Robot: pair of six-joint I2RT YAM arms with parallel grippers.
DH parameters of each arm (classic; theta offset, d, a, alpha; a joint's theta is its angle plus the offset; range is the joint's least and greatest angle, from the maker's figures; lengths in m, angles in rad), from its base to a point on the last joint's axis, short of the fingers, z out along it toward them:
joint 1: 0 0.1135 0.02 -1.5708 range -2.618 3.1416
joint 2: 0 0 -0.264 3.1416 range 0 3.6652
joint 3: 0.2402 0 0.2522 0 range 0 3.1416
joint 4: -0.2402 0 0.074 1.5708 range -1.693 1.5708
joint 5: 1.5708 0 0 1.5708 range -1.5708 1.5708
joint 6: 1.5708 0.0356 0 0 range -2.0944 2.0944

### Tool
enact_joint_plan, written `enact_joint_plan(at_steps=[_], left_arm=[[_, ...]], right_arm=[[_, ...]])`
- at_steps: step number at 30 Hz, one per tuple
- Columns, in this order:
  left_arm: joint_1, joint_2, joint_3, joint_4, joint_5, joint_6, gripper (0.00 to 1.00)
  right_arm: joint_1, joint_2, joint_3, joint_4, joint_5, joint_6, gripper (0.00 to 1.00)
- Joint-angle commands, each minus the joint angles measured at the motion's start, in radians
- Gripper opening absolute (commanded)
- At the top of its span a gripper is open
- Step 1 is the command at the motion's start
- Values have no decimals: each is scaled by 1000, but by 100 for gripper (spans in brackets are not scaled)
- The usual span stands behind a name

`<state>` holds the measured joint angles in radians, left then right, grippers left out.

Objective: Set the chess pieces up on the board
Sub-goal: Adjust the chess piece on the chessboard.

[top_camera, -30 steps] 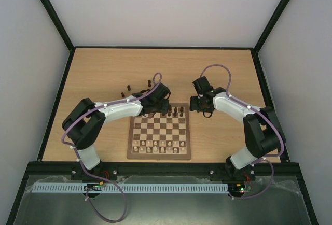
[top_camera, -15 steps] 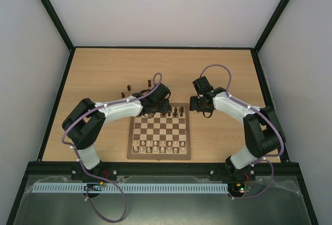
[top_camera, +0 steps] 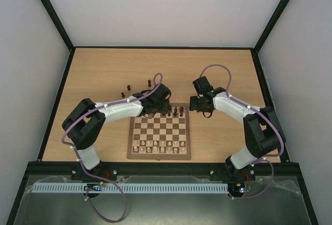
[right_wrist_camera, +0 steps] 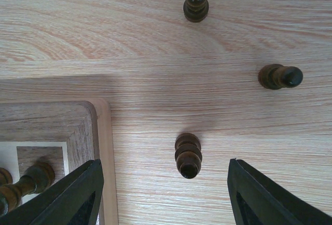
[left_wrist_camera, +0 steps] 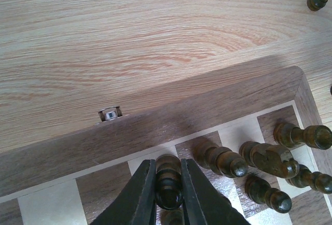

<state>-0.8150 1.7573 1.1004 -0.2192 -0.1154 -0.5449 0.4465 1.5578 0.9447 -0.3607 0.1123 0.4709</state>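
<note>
Left fingers are closed on one dark chess piece. It stands upright, long axis vertical, head up, over the far row of the board just inside the border. Whether its base touches the square cannot be told. Neighbouring dark pieces stand close on one side, clear of the fingers.

Right fingers are spread wide, gripping nothing. A second dark piece stands upright on the tabletop between them, touching neither, near the board's corner. Two more dark pieces stand beyond it.
</note>
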Motion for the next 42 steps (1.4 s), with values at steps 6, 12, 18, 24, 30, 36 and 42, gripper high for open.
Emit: enact_joint_plan(at_steps=[6,12,18,24,30,36,42], left_arm=[[-9,-22,30,-34,-22,6,11],[-16,-22,38,-43,-31,6,11],[-20,-24,44,-52,-42,6,13],[-24,-24,46,-58,-47,4,17],[-25,-24,47,-58,-47,3,23],[-32,-26,49,-55,-45,-1,34],[-32,-67,40,-55,-55,-4,52]], right_arm=[[3,-9,-11,-15,-9,-11,67],[3,-10,-10,-13,-15,-13,67],[3,-8,-12,-11,-12,-11,67],[3,-8,-13,-10,-13,-12,67],[3,-5,-12,-8,-14,-12,67],[3,-1,-13,-9,-9,-12,67],[3,14,-8,-8,-8,-14,66]])
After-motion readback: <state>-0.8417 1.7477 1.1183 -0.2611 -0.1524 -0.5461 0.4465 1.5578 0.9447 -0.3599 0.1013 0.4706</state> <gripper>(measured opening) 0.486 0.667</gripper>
